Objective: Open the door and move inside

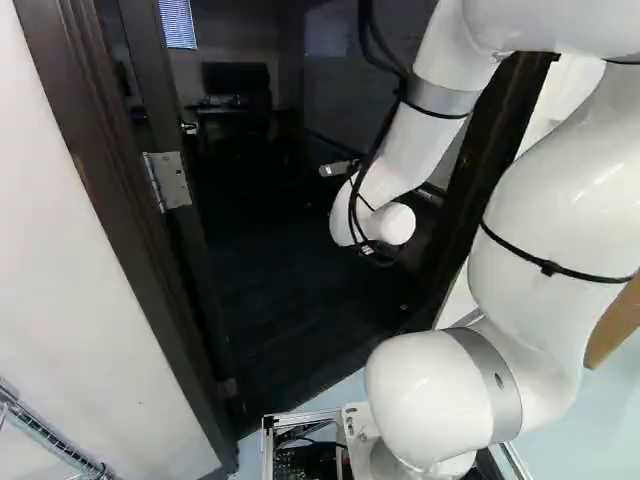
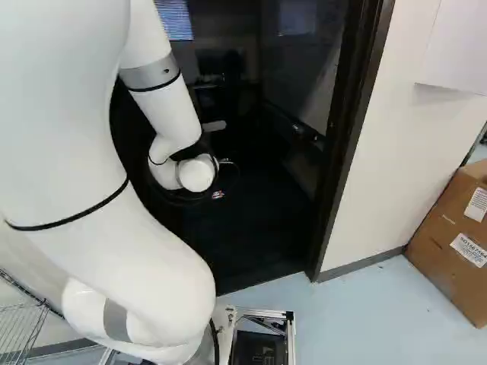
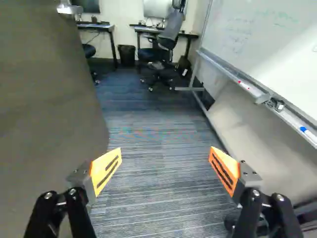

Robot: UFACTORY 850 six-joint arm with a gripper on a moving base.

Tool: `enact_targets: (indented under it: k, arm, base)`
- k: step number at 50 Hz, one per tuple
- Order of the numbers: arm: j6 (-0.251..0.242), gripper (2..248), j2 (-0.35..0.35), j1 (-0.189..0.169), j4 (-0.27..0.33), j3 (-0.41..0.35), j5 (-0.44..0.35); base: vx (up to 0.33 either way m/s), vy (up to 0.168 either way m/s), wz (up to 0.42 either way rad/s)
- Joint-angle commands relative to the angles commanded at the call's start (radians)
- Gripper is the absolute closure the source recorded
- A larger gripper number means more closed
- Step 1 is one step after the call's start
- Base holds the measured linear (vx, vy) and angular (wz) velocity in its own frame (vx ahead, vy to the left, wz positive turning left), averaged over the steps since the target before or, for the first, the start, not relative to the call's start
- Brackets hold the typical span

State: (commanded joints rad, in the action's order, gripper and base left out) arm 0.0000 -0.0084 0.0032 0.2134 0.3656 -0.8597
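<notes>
Wrist view caught the end effector (image 3: 165,157) with its two fingers spread well apart above the striped carpet (image 3: 153,188); the door (image 3: 44,99) stood open just to its left, a metal handle (image 3: 69,9) near the far edge; a whiteboard (image 3: 277,44) hung to the right, and an office chair (image 3: 171,29) stood at a desk (image 3: 144,29) by the far wall. Right base view showed the white arm (image 2: 173,114) reaching through the dark door frame (image 2: 351,137); a cardboard box (image 2: 449,236) sat outside, to the right, beside the wall.
</notes>
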Motion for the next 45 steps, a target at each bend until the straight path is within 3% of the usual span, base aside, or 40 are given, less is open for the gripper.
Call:
enact_targets:
  k: [29,45]
  arm:
    - [0.0,3,0.155,-0.054,-0.07,-0.151,0.0]
    - [0.0,3,0.172,-0.059,-0.078,-0.167,0.0]
  base:
    - [0.0,0.0,0.0]
    - [0.0,0.0,0.0]
